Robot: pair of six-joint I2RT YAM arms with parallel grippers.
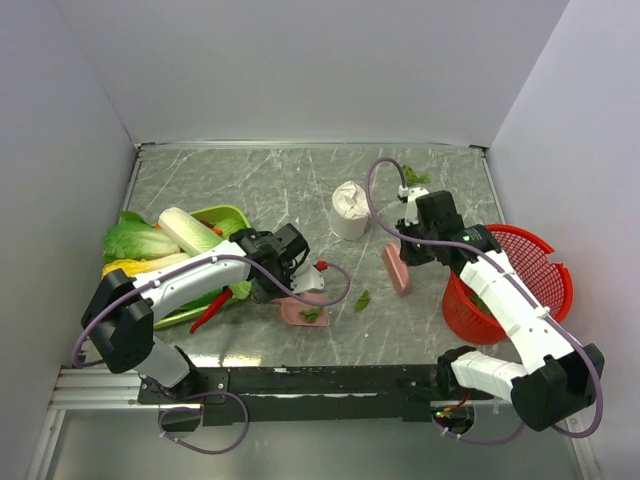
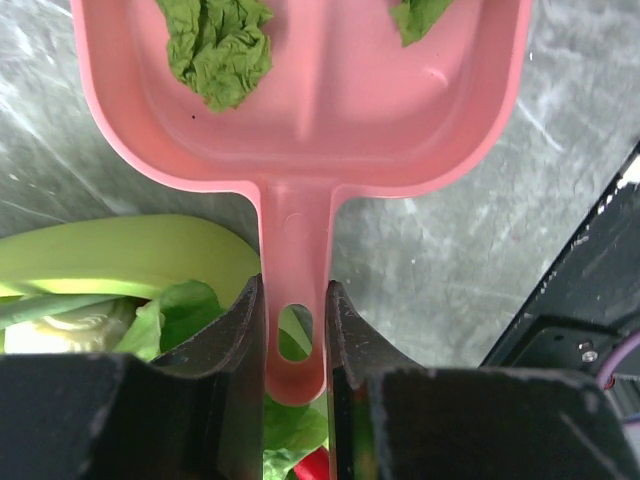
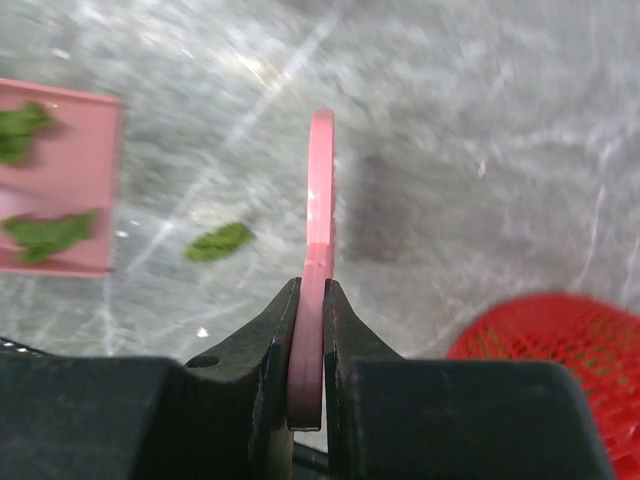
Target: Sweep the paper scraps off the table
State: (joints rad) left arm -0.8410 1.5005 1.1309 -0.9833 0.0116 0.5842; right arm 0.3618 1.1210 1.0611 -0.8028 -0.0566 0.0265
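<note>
Pink plastic filled both grips. Our left hand [image 2: 295, 300] was closed on the handle of the dustpan [image 2: 330, 100], which was held a little above the tabletop [image 1: 250, 180] at the near middle, with two green paper scraps [image 2: 220, 50] in its tray. Our right hand [image 3: 310, 300] pinched a thin scraper [image 3: 320, 200] held above the tabletop, right of the dustpan. One loose scrap [image 3: 218, 241] lay on the tabletop between them, and a further scrap [image 1: 413, 176] lay at the far right corner.
</note>
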